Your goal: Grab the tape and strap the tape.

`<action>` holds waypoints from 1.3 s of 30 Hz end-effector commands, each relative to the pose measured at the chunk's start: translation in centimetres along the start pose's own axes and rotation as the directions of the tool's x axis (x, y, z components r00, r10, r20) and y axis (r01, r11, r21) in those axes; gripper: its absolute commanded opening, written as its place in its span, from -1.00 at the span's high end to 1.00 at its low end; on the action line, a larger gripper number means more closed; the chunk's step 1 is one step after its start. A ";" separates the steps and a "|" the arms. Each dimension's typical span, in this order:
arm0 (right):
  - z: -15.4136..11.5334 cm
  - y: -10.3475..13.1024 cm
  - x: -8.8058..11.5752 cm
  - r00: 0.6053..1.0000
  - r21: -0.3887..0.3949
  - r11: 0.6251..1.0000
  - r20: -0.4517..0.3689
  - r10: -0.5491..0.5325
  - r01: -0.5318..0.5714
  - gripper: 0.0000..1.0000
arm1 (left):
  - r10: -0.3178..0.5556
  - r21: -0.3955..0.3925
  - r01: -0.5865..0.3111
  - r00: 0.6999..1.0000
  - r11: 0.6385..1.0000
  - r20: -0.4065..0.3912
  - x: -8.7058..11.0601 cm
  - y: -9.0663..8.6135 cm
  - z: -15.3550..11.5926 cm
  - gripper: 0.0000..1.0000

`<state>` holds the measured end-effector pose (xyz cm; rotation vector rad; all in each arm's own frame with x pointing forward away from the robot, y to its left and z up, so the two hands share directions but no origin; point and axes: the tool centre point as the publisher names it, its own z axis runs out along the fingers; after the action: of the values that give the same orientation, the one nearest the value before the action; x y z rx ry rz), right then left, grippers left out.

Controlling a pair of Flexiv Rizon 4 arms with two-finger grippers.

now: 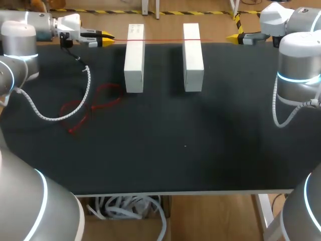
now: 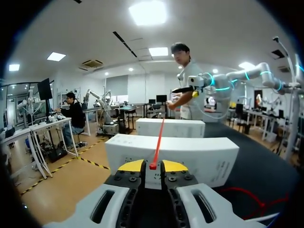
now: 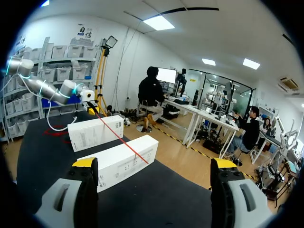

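1. The left gripper, at the upper left of the head view, has its yellow tips slightly apart, closing around the end of the red tape. The tape runs so straight that I judge the clamp will be there to keep it taut.
2. From there the tape runs level along the top of the frame. It crosses the left white box and then the right white box. The two boxes stand side by side with a gap between them, and seem to serve as supports for the span.
3. The tape's free end stops just past the right box, short of the right gripper at the upper right.
4. The right gripper stands wide apart and holds nothing. It faces the tape's end, probably placed to take it.
5. Centre left, loose red loops lie on the black worktop, apparently spare length of the same tape.
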<state>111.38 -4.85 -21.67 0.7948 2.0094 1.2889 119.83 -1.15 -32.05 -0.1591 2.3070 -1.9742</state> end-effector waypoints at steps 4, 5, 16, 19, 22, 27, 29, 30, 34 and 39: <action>0.0 0.0 -0.1 1.000 0.001 1.000 -0.001 0.000 0.000 -1.00 | -0.006 0.002 0.006 0.985 1.000 -0.174 -0.6 0.8 0.2 0.74; 0.0 0.0 -0.1 1.000 0.001 1.000 -0.001 0.000 0.000 -1.00 | -0.007 0.001 0.007 0.985 1.000 -0.175 -0.6 0.8 0.2 0.74; 0.0 0.0 -0.1 1.000 0.001 1.000 -0.001 0.000 0.000 -1.00 | 0.000 0.005 0.001 0.983 1.000 -0.184 -0.4 0.5 0.6 0.77; 0.0 0.0 -0.1 1.000 0.001 1.000 -0.001 0.000 0.000 -1.00 | 0.006 0.006 -0.005 0.982 1.000 -0.187 -0.4 0.4 0.6 1.00; 0.0 0.0 -0.1 1.000 0.001 1.000 -0.001 0.000 0.000 -1.00 | 0.006 0.005 -0.005 0.982 1.000 -0.187 -0.4 0.3 0.5 1.00; 0.0 0.0 -0.1 1.000 0.001 1.000 -0.001 0.000 0.000 -1.00 | 0.007 0.002 -0.007 0.982 1.000 -0.190 -0.4 0.2 0.5 1.00; 0.0 0.0 -0.1 1.000 0.001 1.000 -0.001 0.000 0.000 -1.00 | 0.008 0.002 -0.008 0.981 1.000 -0.192 -0.3 0.1 0.5 1.00; 0.0 0.0 -0.1 1.000 0.001 1.000 -0.001 0.000 0.000 -1.00 | 0.008 0.001 -0.008 0.981 1.000 -0.192 -0.2 0.0 0.5 1.00; 0.0 0.0 -0.1 1.000 0.001 1.000 -0.001 0.000 0.000 -1.00 | 0.018 0.004 -0.017 0.979 1.000 -0.201 0.2 -0.7 0.4 1.00; 0.0 0.0 -0.1 1.000 0.001 1.000 -0.001 0.000 0.000 -1.00 | 0.041 0.051 -0.032 0.982 0.998 -0.182 0.8 -2.7 0.1 1.00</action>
<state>111.38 -4.86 -21.67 0.7948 2.0094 1.2889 118.84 -2.18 -29.69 -0.0700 2.2805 -2.0393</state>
